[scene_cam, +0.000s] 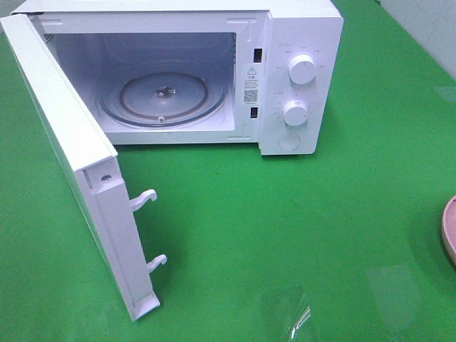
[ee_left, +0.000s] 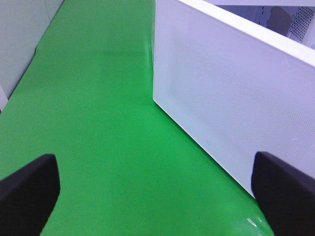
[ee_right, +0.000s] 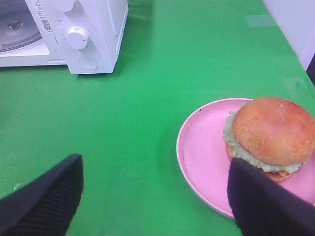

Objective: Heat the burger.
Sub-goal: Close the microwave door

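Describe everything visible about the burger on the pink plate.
The burger has a domed, glossy brown-orange bun top, pale green lettuce frilling out beneath it, and a sliver of orange-red filling at the lower edge. It sits upright and whole on the pink plate, off-centre toward the rim farther from the microwave. Only the plate touches it; the open right claw hangs short of it, one finger overlapping its edge in view.

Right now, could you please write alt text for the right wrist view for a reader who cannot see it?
A burger sits on a pink plate on a green table, just ahead of the open right end effector. Further off stands a white microwave with two knobs, its glass turntable showing.
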You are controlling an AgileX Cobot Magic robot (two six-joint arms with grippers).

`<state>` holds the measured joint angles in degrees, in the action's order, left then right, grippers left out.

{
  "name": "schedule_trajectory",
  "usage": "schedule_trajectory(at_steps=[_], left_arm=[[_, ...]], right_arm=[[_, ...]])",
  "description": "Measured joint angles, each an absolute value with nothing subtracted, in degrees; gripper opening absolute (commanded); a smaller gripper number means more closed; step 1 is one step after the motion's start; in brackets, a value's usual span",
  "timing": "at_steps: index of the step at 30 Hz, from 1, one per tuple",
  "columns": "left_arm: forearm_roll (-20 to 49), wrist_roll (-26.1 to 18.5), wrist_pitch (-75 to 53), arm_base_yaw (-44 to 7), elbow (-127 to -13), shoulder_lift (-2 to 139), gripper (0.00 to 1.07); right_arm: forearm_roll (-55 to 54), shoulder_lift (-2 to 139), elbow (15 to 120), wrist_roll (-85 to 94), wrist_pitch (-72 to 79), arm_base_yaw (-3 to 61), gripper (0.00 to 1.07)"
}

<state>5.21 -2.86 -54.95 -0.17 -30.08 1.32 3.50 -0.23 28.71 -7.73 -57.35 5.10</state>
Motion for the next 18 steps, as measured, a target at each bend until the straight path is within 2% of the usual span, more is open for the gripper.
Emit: schedule_trajectory(at_steps=[2,4,5,6,7,8,9,11,12,13,14,15,16,17,18], left_arm=[[5.2,-2.9,-54.3,-0.2,-30.1,2.2,0.92],[5.2,-2.8,-51.0,-0.2,-30.1,6.5,0.81],[5.2,-2.8,-51.0,-0.2,-30.1,6.5,0.81],[5.2,-2.8,-48.9,-0.2,-30.1,8.8,0.73],[5.2,-2.8,-48.9,-0.2,-30.1,8.8,0.73],[5.2,-2.8,-46.8,-0.2,-30.1,10.9,0.64],[5.2,-2.8,-46.8,-0.2,-30.1,10.9,0.64],[5.2,-2.8,-43.0,-0.2,-30.1,15.5,0.50],[5.2,-2.8,-43.0,-0.2,-30.1,15.5,0.50],[5.2,-2.8,-42.1,-0.2,-30.1,16.7,0.40],[5.2,-2.8,-42.1,-0.2,-30.1,16.7,0.40],[5.2,-2.8,-40.0,-0.2,-30.1,18.9,0.30],[5.2,-2.8,-40.0,-0.2,-30.1,18.9,0.30],[5.2,-2.8,-38.3,-0.2,-30.1,20.9,0.20],[5.2,-2.8,-38.3,-0.2,-30.1,20.9,0.20]], right_arm=[[3.5,-0.2,28.7,-7.7,-57.4,5.1,0.76],[3.5,-0.2,28.7,-7.7,-57.4,5.1,0.76],[3.5,-0.2,28.7,-7.7,-57.4,5.1,0.76],[3.5,-0.2,28.7,-7.7,-57.4,5.1,0.76],[3.5,-0.2,28.7,-7.7,-57.4,5.1,0.76],[3.5,-0.2,28.7,-7.7,-57.4,5.1,0.76],[3.5,-0.2,28.7,-7.7,-57.4,5.1,0.76],[3.5,-0.2,28.7,-7.7,-57.4,5.1,0.76],[3.5,-0.2,28.7,-7.7,-57.4,5.1,0.76],[3.5,-0.2,28.7,-7.7,-57.4,5.1,0.76],[3.5,-0.2,28.7,-7.7,-57.4,5.1,0.76],[3.5,-0.2,28.7,-7.7,-57.4,5.1,0.76],[3.5,-0.2,28.7,-7.7,-57.4,5.1,0.76],[3.5,-0.2,28.7,-7.7,-57.4,5.1,0.76],[3.5,-0.2,28.7,-7.7,-57.4,5.1,0.76]])
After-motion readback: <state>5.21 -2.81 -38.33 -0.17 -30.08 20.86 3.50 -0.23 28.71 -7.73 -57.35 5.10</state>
